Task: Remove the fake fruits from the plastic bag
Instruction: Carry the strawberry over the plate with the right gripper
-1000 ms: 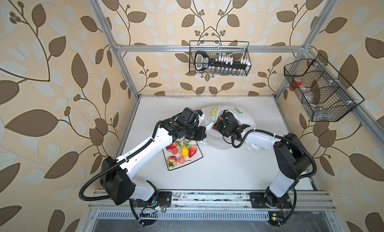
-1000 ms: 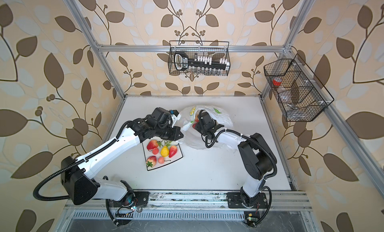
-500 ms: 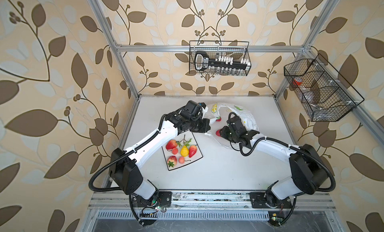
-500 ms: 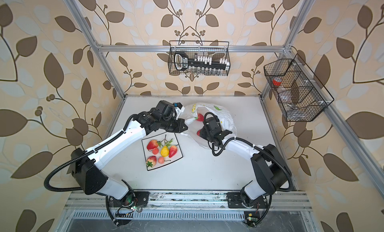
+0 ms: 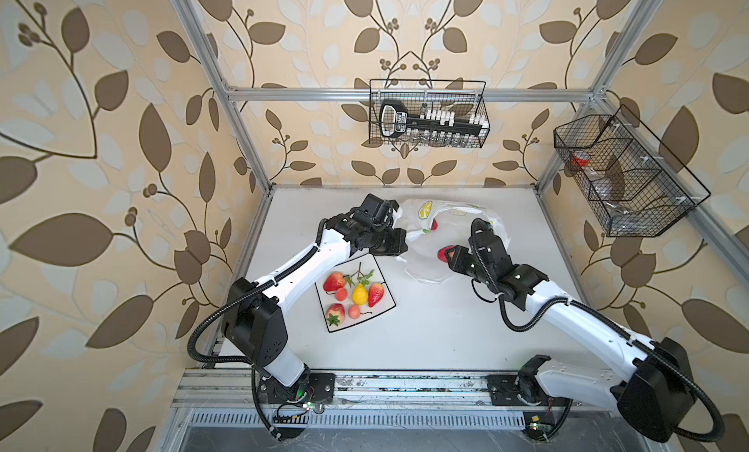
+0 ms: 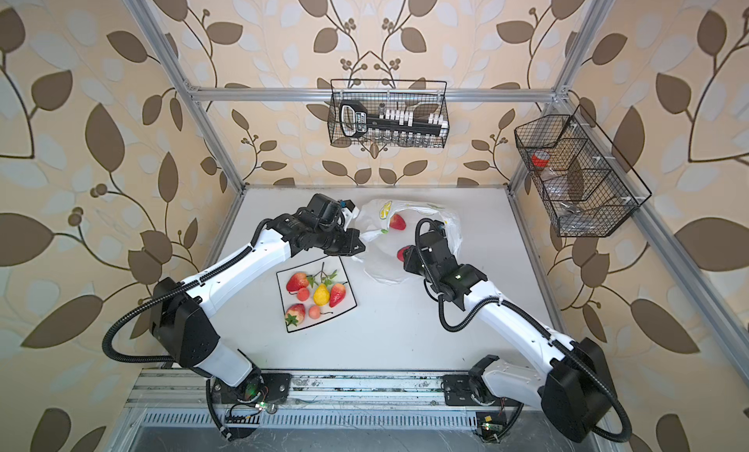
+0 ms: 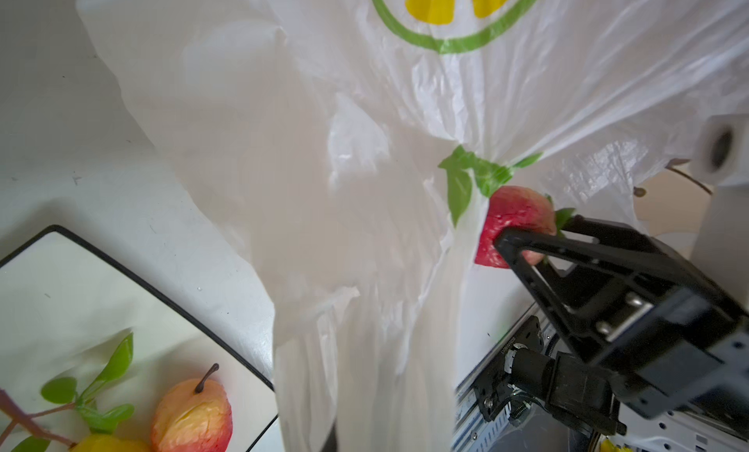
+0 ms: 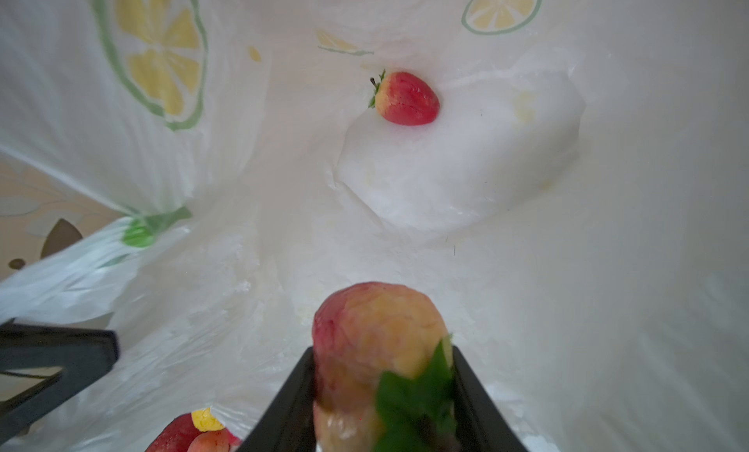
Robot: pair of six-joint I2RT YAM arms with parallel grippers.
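The plastic bag [image 5: 425, 267] [image 6: 385, 269] lies at the back middle of the table, its mouth held up by my left gripper [image 5: 401, 243] [image 6: 358, 245], which is shut on the bag's edge. In the left wrist view the bag [image 7: 324, 146] hides those jaws. My right gripper [image 5: 452, 256] [image 8: 381, 356] is shut on a red-yellow strawberry [image 5: 445, 253] [image 6: 404, 252] [image 8: 377, 328] [image 7: 512, 223] at the bag's mouth. Another strawberry [image 5: 434, 224] [image 6: 397, 222] [image 8: 405, 98] lies deeper inside. A yellow pear [image 5: 359, 295], three strawberries and two small round fruits rest on the plate.
The square white black-rimmed plate [image 5: 381, 313] [image 6: 342, 310] sits just left of the bag, under the left forearm. A wire basket [image 5: 427, 119] hangs on the back wall and another [image 5: 624, 178] on the right wall. Metal frame posts stand at the table's corners.
My right arm has drawn back to the right to the bag's mouth with the strawberry in its jaws. My left gripper has moved slightly farther back, still holding the bag's edge.
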